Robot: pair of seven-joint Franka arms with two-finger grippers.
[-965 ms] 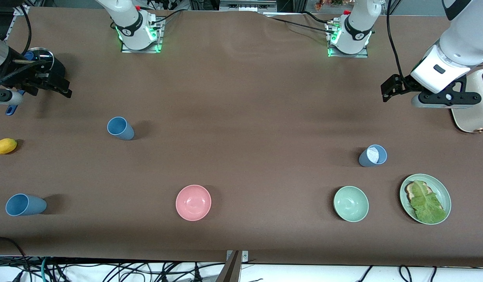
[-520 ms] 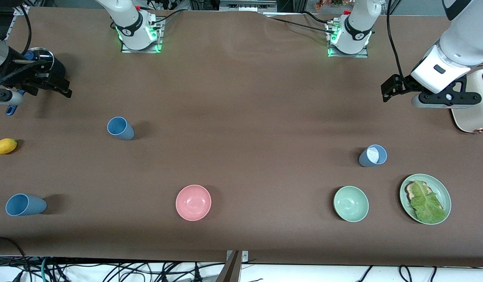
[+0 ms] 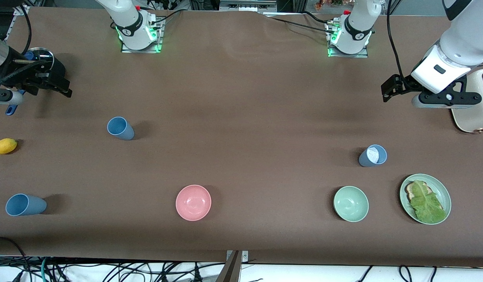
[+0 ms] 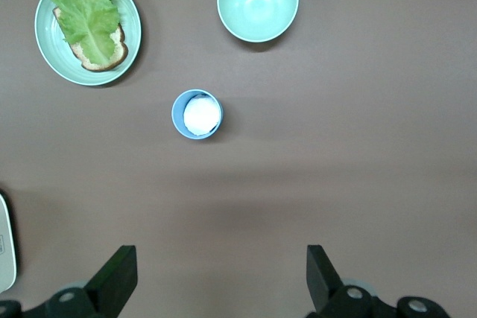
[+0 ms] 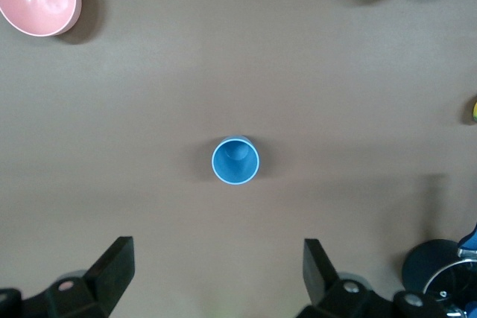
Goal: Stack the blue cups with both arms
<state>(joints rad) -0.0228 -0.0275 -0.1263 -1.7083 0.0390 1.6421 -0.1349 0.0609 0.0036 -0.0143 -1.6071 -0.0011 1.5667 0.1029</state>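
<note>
Standing upright on the desk are three blue cups: one mid-blue under the right pincer, one mid-blue nearest the camera at the right arm's end, one paler beside the green bowl. Two bowls, green and pink, one plate; both pincers, left too, gape empty, partly cropped. Nothing has moved since earlier.
</note>
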